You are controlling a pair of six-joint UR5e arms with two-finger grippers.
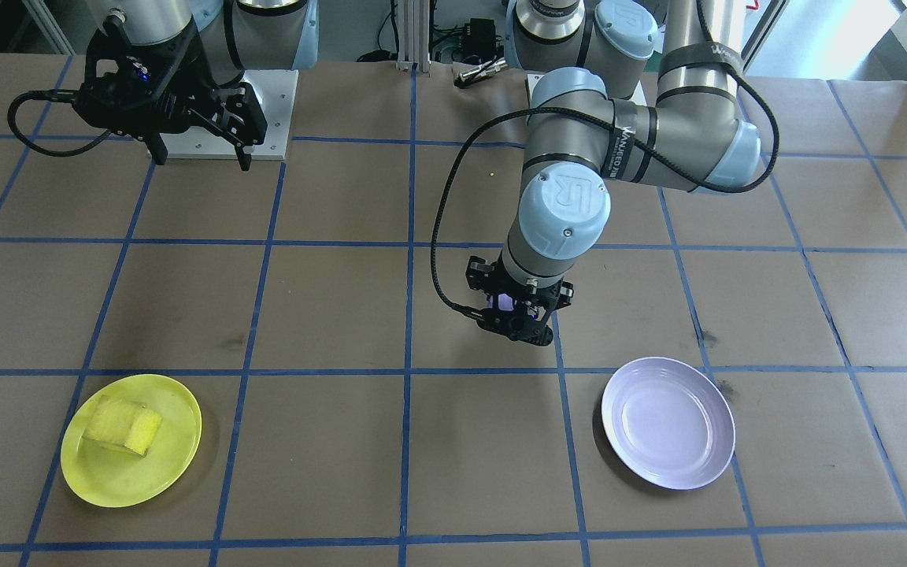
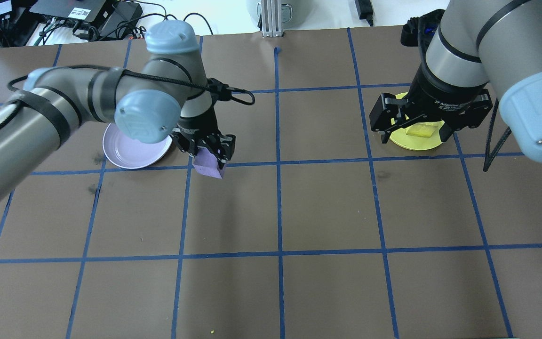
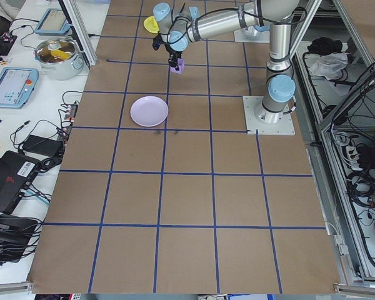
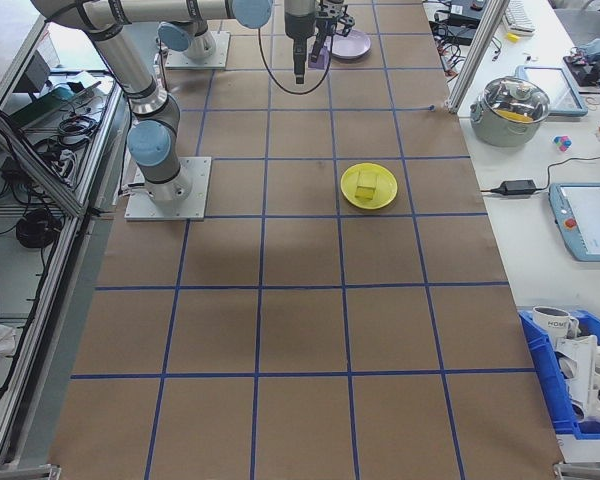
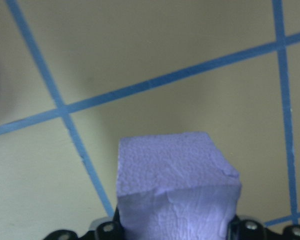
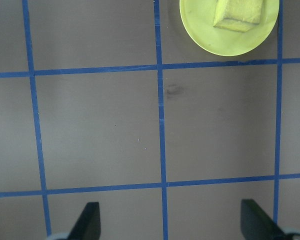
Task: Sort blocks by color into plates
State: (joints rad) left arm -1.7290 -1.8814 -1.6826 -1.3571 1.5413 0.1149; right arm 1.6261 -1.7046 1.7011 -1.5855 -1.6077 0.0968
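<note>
Near the table's middle, the left gripper (image 2: 211, 157) holds the purple block (image 2: 208, 165) btw. its fingers, lifted above the brown paper of the table (image 2: 275, 212), just beside the lavender plate (image 2: 132, 151) but not over it. From the left wrist view the block (image 5: 176, 187) fills the lower part, clamped at its base, with blue tape lines (image 5: 140, 90) below it. The lavender plate (image 1: 668, 422) has nothing in it. On the other side, the yellow block (image 1: 123, 425) lies inside the yellow plate (image 1: 178, 465), approx. at its centre-left in the front view. The right gripper (image 1: 201, 153) hangs high near the robot's base, jaws wide apart and holding nothing; its wrist view shows the yellow plate (image 6: 205, 37) w/ the yellow block (image 6: 238, 14) at the top edge.
</note>
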